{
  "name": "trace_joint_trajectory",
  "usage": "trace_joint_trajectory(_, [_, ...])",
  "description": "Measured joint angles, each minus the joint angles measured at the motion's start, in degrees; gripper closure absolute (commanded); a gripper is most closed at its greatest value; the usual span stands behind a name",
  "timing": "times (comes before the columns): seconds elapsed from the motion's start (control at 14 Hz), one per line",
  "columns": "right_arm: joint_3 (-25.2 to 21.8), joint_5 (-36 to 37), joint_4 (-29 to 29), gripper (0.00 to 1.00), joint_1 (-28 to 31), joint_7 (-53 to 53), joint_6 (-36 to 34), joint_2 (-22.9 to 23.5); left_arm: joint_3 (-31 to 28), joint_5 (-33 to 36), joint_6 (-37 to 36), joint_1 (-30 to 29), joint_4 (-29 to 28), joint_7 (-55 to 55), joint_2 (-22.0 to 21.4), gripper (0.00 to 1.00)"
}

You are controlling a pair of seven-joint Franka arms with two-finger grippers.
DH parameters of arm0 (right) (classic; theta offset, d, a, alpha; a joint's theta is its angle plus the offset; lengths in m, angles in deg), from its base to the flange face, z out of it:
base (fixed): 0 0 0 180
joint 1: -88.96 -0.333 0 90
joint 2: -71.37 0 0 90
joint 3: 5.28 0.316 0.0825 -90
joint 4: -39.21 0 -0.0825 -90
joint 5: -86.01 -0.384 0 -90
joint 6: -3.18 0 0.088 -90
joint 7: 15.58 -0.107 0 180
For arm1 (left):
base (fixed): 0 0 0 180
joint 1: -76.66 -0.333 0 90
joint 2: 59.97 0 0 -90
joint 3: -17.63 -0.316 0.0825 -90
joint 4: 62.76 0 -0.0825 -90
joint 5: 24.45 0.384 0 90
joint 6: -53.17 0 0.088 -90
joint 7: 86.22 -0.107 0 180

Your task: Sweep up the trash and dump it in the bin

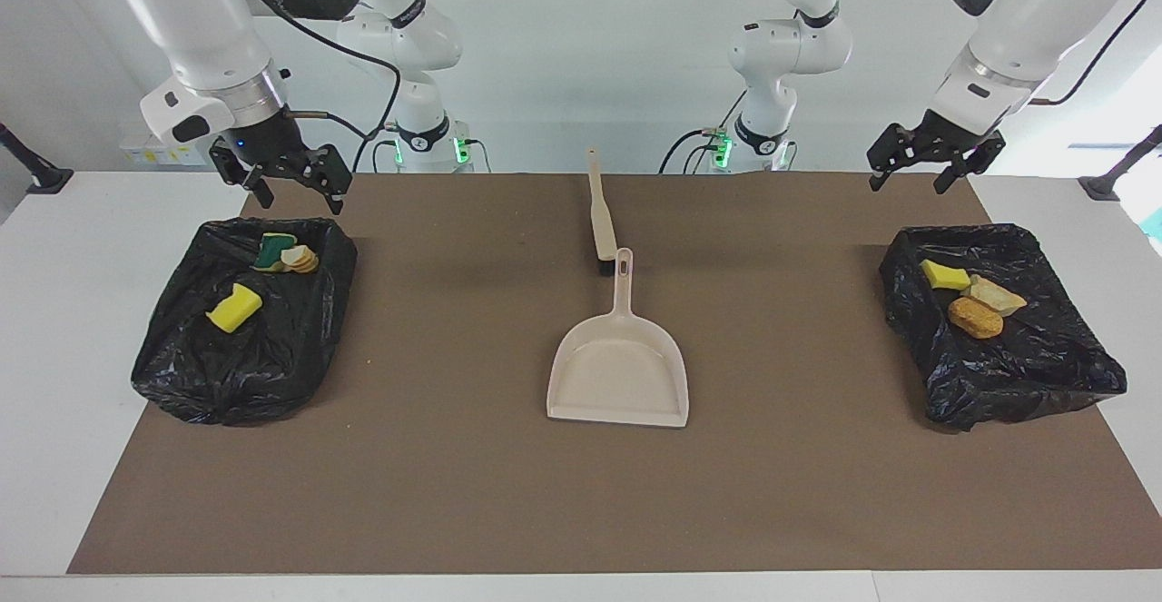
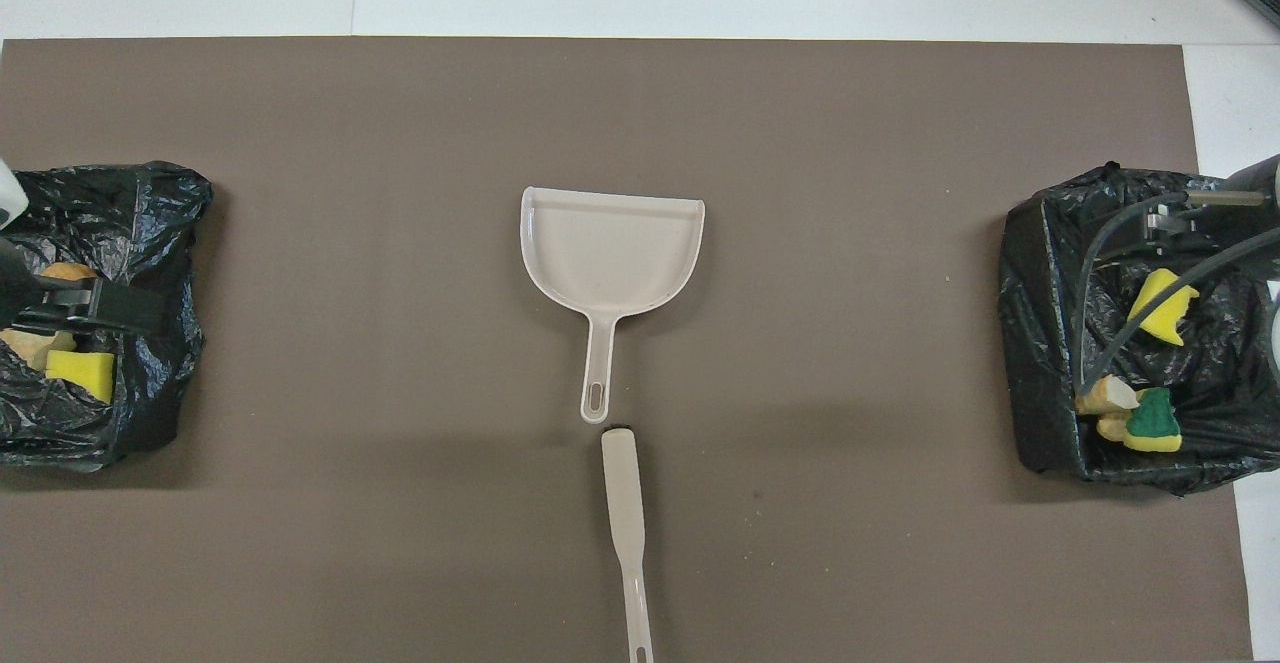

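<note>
The trash lies in two black bag-lined bins. The bin (image 1: pixel 245 375) at the right arm's end holds a yellow sponge chunk (image 1: pixel 234 307), a green-backed sponge (image 1: pixel 270 251) and tan bits (image 1: pixel 300 260). The bin (image 1: pixel 1017 384) at the left arm's end holds a yellow sponge (image 1: pixel 944 274), a tan bit (image 1: pixel 996 295) and an orange-brown nugget (image 1: pixel 975 318). A beige dustpan (image 1: pixel 617 370) lies mid-table, with the beige brush (image 1: pixel 601 216) nearer the robots. My right gripper (image 1: pixel 300 195) hangs open and empty over its bin. My left gripper (image 1: pixel 910 182) hangs open and empty over its bin.
A brown mat (image 1: pixel 454 475) covers the table. The dustpan (image 2: pixel 612 248) is empty, its mouth pointing away from the robots, its handle end almost touching the brush head (image 2: pixel 620 443). Both bins (image 2: pixel 100 213) (image 2: pixel 1040 343) sit at the mat's ends.
</note>
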Motion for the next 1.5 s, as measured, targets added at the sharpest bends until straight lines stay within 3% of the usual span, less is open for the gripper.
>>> trace_joint_trajectory(0.5, [0.00,0.00,0.00,0.00,0.00,0.00,0.00,0.00,-0.09,0.08,-1.81,-0.05,4.05,1.87,-2.42,0.00])
trace_joint_trajectory(1.5, [0.00,0.00,0.00,0.00,0.00,0.00,0.00,0.00,-0.31,0.08,-3.79,-0.23,4.17,2.07,-2.74,0.00])
